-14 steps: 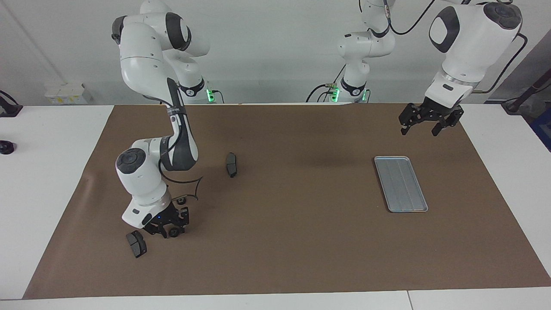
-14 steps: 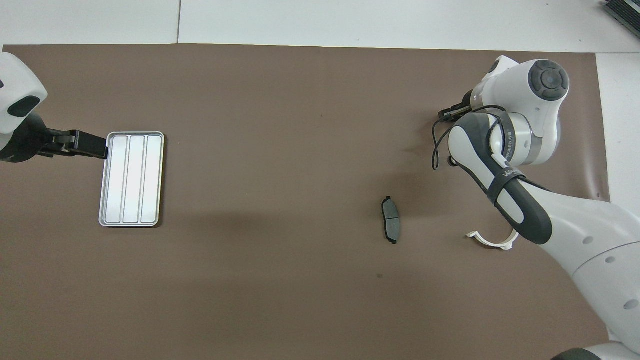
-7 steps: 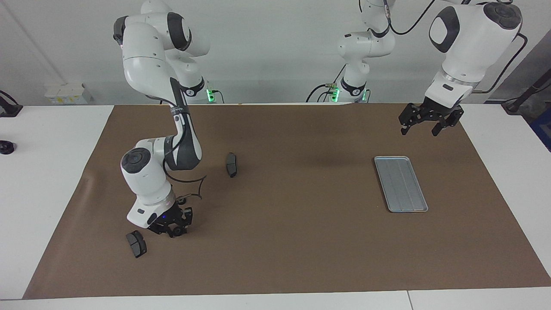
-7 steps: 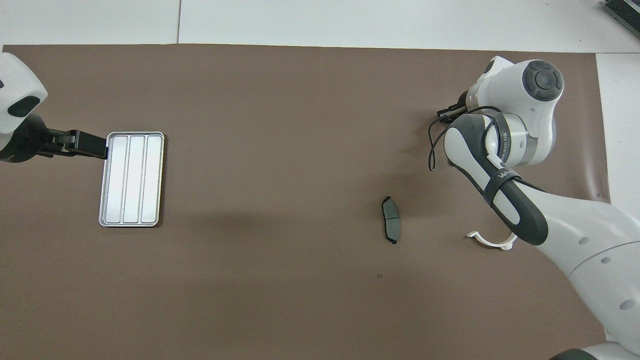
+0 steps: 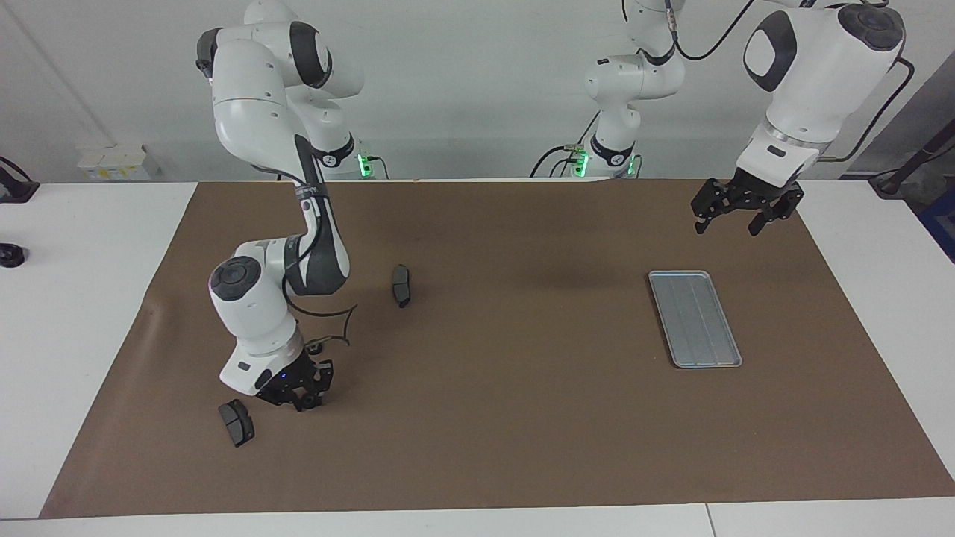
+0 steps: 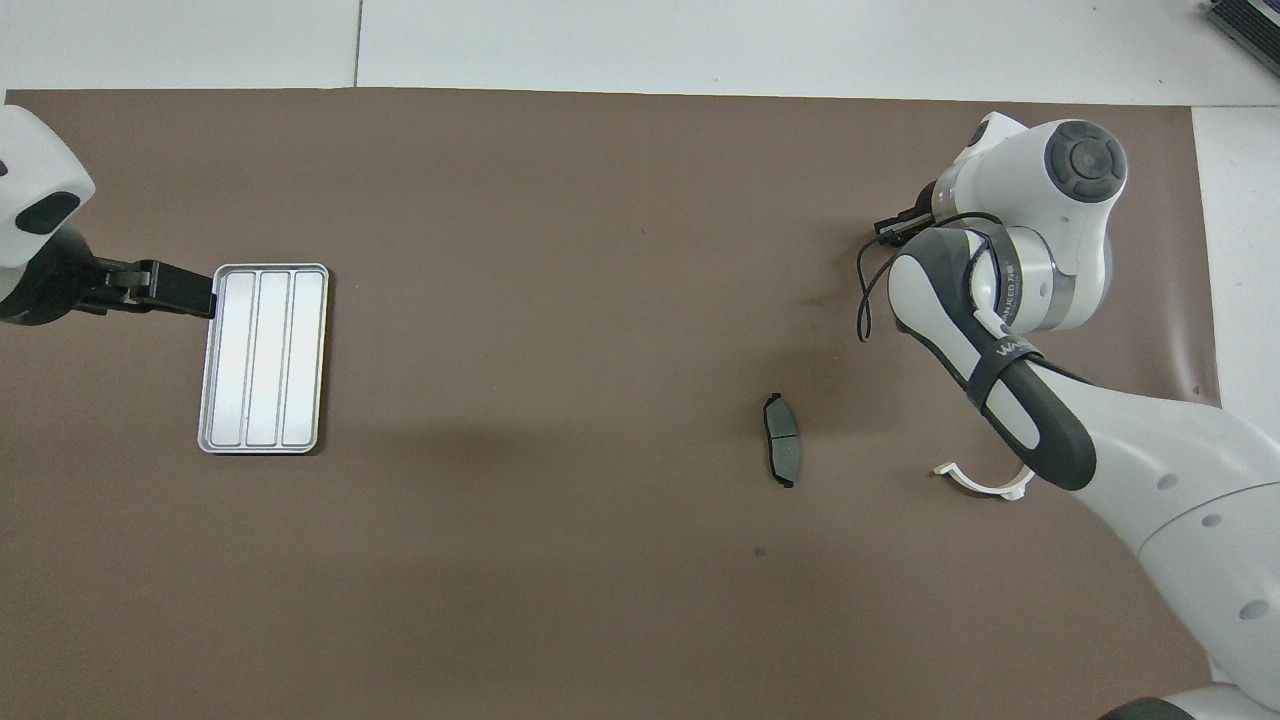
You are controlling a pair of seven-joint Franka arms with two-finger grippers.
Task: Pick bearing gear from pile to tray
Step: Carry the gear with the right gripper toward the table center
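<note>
1. The right pincer (image 5: 304, 399) is down at the brown mat (image 5: 492, 418), in the pile toward the right arm's end of the desk (image 5: 89, 246), near the edge farthest from the robots.
2. Its fingers are drawn in around a small black gear (image 5: 307, 403) at their tips. Whether the gear is gripped or lifted off the mat cannot be told.
3. A second gear (image 5: 314, 347) lies on the mat just beside the right wrist, nearer to the robots.
4. One brake pad (image 5: 236, 422) lies beside the right pincer, apart from it, toward the desk's end.
5. Another pad (image 5: 401, 285) lies nearer to the robots, toward the desk's middle.
6. A white half-ring (image 6: 985, 481) lies on the mat, partly under the right arm in the overhead view.
7. The tray (image 5: 694, 318) lies flat toward the left arm's end of the desk, well apart from the pile. It holds nothing.
8. The left pincer (image 5: 735, 218) waits in the air with its fingers wide apart and nothing between them, near the tray.
</note>
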